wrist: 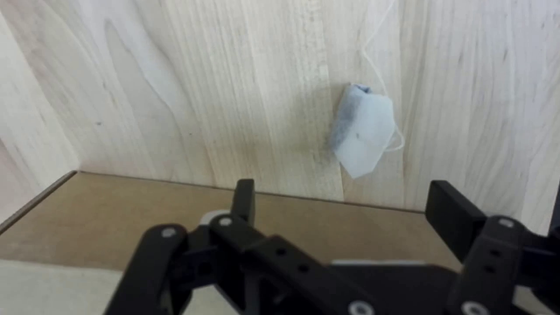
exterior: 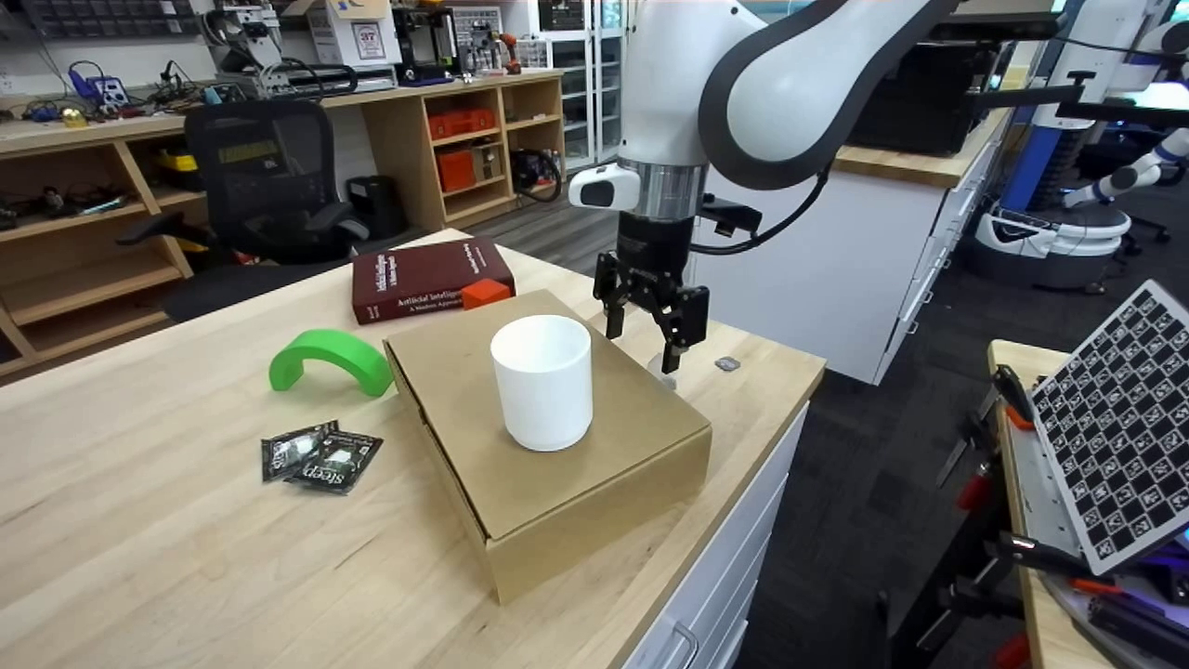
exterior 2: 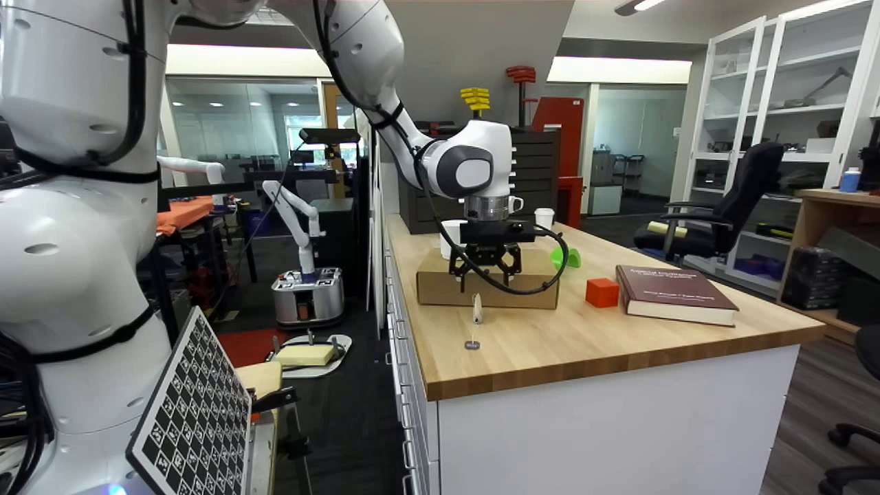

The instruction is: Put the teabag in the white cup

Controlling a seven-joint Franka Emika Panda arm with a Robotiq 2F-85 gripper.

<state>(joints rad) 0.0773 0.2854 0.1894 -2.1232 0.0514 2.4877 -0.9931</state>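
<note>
The teabag (wrist: 363, 131) is a pale pouch lying on the wooden table, with a thin string. It also shows in an exterior view (exterior 2: 478, 311), its string running to a small grey tag (exterior 2: 471, 345). The white cup (exterior: 548, 390) stands upright on a cardboard box (exterior: 613, 446); in an exterior view (exterior 2: 450, 235) the arm's cable and gripper partly cover it. My gripper (wrist: 343, 190) is open and empty, its fingers apart above the table beside the box, near the teabag. It shows in both exterior views (exterior: 643, 344) (exterior 2: 485, 273). One finger partly hides the teabag in an exterior view (exterior: 658, 370).
A maroon book (exterior: 432, 276) and an orange cube (exterior 2: 602, 292) lie beyond the box. A green arch (exterior: 330, 358) and black packets (exterior: 320, 457) lie beside it. Another white cup (exterior 2: 544, 218) stands farther back. The table edge (exterior: 743, 492) is close.
</note>
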